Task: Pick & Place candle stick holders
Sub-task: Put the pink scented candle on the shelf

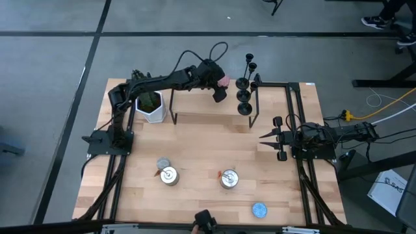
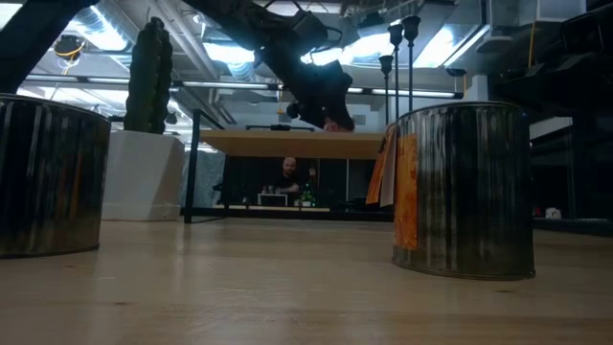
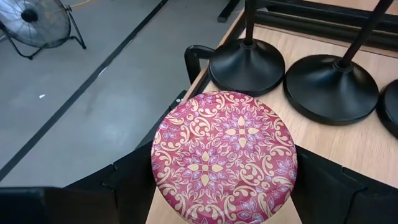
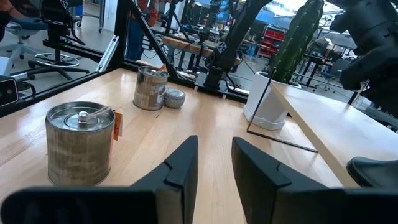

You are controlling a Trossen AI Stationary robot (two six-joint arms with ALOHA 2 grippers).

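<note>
My left gripper (image 1: 220, 88): fingers spread wide on a round red patterned tin (image 3: 225, 155), just beside the candle stick holders (image 1: 245, 96) on the raised shelf (image 1: 195, 101). I judge the tin must be cleared without clipping their bases. Right gripper (image 1: 265, 138): part-open, empty, well apart from them.

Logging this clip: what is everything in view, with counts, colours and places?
candle stick holders: three bases visible, matte black, right end of the raised shelf
patterned tin: one, red and gold, in the left gripper beside the holders
silver tins: two, front half of the table
small flat tin: one, grey, next to the left silver tin
round lid: one, blue, front right
planter with cactus: one, white and green, back left
people: one far behind the table, others around it
left gripper: closed on the patterned tin
right gripper: open, empty, right side of the table
</note>
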